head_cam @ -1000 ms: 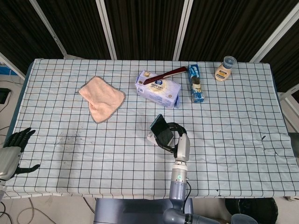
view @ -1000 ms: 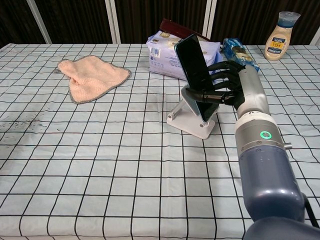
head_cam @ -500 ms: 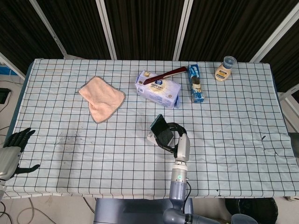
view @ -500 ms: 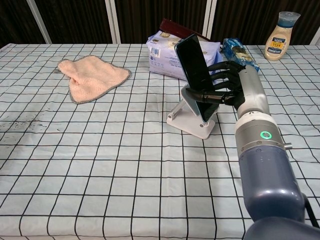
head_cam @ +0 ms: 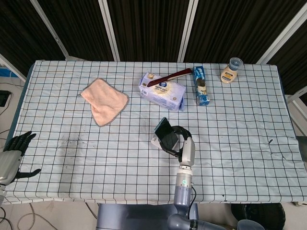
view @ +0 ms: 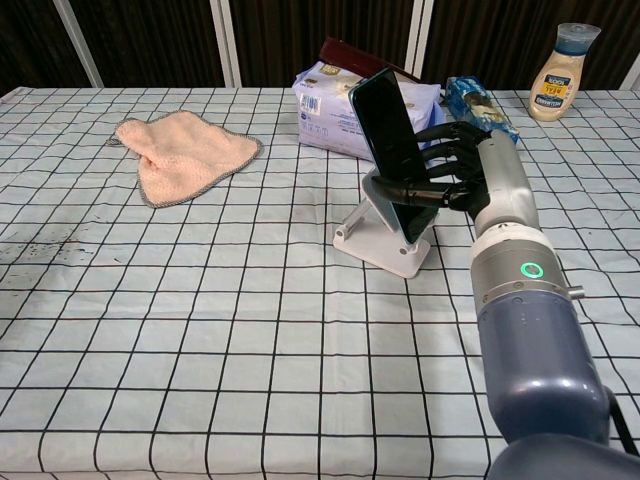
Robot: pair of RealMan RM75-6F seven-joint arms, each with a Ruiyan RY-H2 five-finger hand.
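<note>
Nothing has moved since the earlier frames: the right hand (view: 455,170) still grips the phone (view: 388,135), tilted on its white stand (view: 382,235) mid-table; the left hand (head_cam: 13,153) stays spread, holding nothing.

Right hand (head_cam: 181,142) grips the phone (head_cam: 166,133) — pink cloth (head_cam: 105,101) well apart.

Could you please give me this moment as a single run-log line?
right hand: grips phone on white stand | left hand: open, at table edge | pink cloth: flat, apart
</note>
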